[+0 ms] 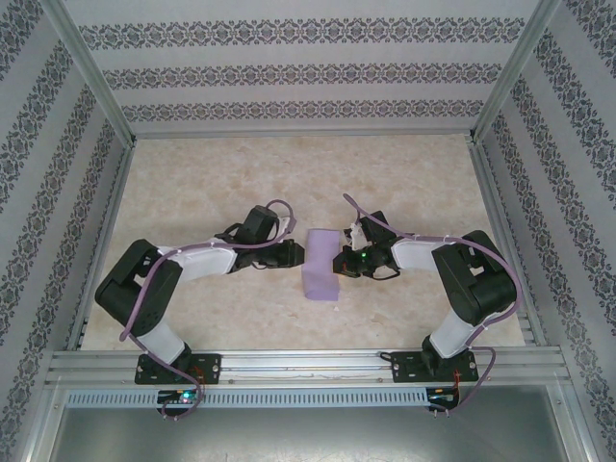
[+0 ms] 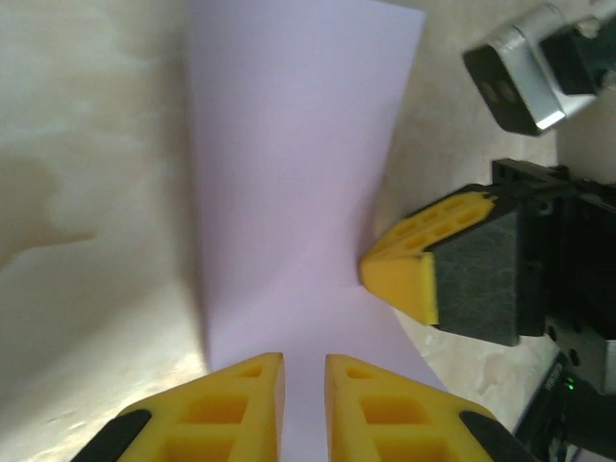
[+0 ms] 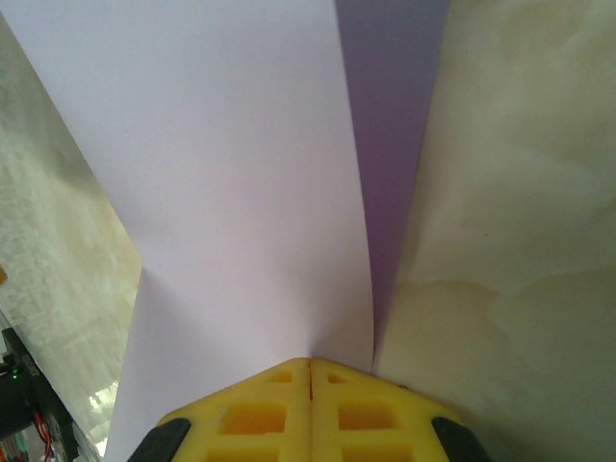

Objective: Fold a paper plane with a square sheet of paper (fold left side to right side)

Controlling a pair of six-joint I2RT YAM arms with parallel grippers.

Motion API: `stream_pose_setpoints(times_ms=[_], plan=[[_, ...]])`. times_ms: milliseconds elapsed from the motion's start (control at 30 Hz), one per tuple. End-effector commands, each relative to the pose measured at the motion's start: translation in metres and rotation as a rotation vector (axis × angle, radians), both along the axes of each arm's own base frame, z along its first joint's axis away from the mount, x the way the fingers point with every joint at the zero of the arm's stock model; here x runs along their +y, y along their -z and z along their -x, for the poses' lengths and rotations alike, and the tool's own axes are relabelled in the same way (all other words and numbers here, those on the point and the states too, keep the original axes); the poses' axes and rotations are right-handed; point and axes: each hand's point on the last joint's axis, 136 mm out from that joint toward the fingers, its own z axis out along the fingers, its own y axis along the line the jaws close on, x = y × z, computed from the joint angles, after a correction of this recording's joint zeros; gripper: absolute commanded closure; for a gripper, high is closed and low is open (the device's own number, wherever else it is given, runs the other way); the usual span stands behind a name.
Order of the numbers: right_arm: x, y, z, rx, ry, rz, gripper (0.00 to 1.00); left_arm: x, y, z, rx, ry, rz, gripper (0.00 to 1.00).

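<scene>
The square sheet of paper (image 1: 322, 265), lavender, lies doubled over as a narrow upright strip in mid-table between both grippers. No paper plane is in view. My right gripper (image 1: 341, 262) comes in from the right and is shut on the sheet's edge (image 3: 221, 173); its fingertips (image 3: 310, 363) meet, the top layer curls up from them and the darker lower layer (image 3: 390, 144) shows beside it. My left gripper (image 2: 304, 358) hovers at the sheet's (image 2: 298, 173) left side with a narrow gap between its fingers. The right gripper's yellow finger (image 2: 409, 260) shows at the sheet's far edge.
The tabletop (image 1: 212, 183) is pale marbled beige, walled in by patterned panels and metal frame posts (image 1: 91, 77). A metal rail (image 1: 308, 366) runs along the near edge at the arm bases. Purple cables loop along both arms.
</scene>
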Motion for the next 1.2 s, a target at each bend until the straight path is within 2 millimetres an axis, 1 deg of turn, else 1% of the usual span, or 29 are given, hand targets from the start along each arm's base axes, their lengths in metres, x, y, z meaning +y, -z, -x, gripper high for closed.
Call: stream_pose_setpoints(times_ms=[0, 100, 200, 467, 633, 767, 933, 1000, 1067, 1167], plan=[[-0.041, 0.054, 0.032, 0.118, 0.030, 0.258, 1.00, -0.029, -0.005, 0.001, -0.015, 0.082, 0.041, 0.82], [-0.040, 0.054, 0.032, 0.119, 0.026, 0.256, 1.00, -0.038, 0.006, 0.000, 0.003, 0.097, 0.020, 0.82], [-0.040, 0.055, 0.033, 0.119, 0.025, 0.255, 1.00, -0.041, 0.018, 0.000, 0.024, 0.106, 0.000, 0.83], [-0.038, 0.053, 0.032, 0.117, 0.020, 0.247, 1.00, -0.033, 0.046, 0.005, 0.075, 0.088, -0.058, 0.83], [-0.030, 0.044, 0.027, 0.090, 0.012, 0.198, 1.00, -0.029, 0.058, 0.010, 0.102, 0.079, -0.079, 0.83], [-0.015, 0.023, 0.016, 0.041, 0.000, 0.112, 1.00, -0.026, 0.065, 0.012, 0.115, 0.076, -0.092, 0.84], [0.002, -0.019, -0.005, -0.058, -0.012, 0.022, 1.00, -0.026, 0.066, 0.014, 0.119, 0.077, -0.098, 0.84], [0.006, -0.032, -0.011, -0.086, -0.017, -0.005, 1.00, -0.026, 0.067, 0.013, 0.119, 0.075, -0.101, 0.84], [0.009, -0.039, -0.015, -0.104, -0.018, -0.019, 1.00, -0.025, 0.067, 0.013, 0.118, 0.074, -0.102, 0.84], [0.013, -0.042, -0.020, -0.108, -0.017, -0.036, 1.00, -0.026, 0.067, 0.013, 0.118, 0.075, -0.102, 0.84]])
